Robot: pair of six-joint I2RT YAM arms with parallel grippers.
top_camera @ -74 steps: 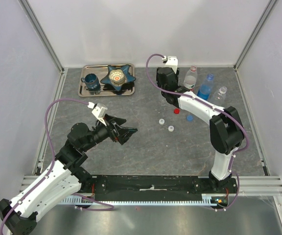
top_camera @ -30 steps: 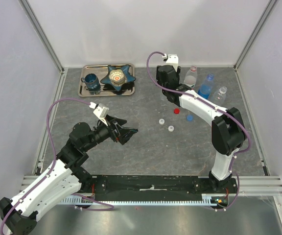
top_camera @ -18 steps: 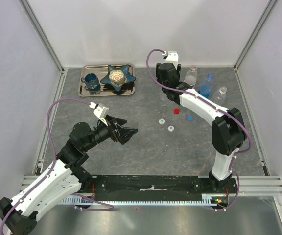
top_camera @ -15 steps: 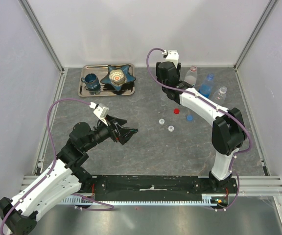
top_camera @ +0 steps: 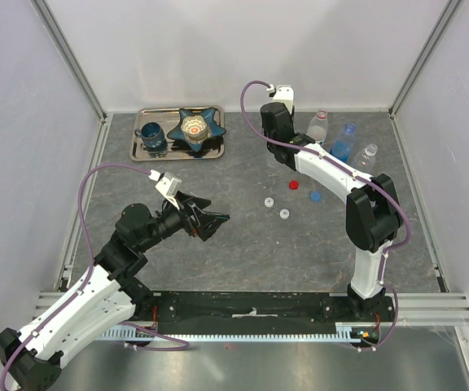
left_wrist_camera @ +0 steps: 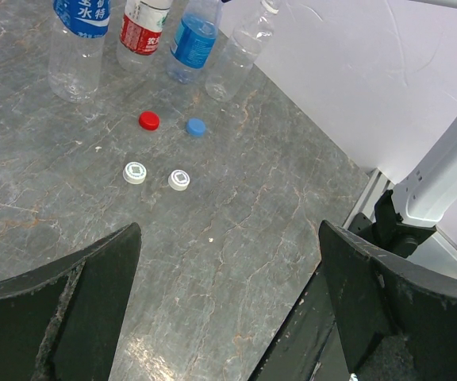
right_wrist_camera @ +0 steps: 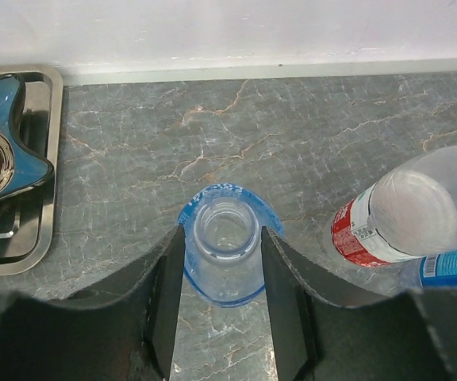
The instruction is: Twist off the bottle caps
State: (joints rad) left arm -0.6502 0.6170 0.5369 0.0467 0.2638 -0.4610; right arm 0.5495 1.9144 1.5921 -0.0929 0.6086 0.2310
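In the right wrist view my right gripper is shut on an uncapped blue-labelled bottle, its fingers pressing the sides into an oval. This bottle is hidden under the gripper in the top view. A red-labelled bottle, a blue bottle and a clear bottle stand uncapped to its right. On the table lie a red cap, a blue cap and two white caps. My left gripper hovers open and empty, left of the caps.
A metal tray at the back left carries a dark blue mug and a blue star-shaped dish. White walls with aluminium posts enclose the table. The right arm's base shows in the left wrist view.
My right gripper has shifted slightly toward the back wall and its jaws have narrowed onto the blue-labelled bottle. The left arm and the caps have stayed put.
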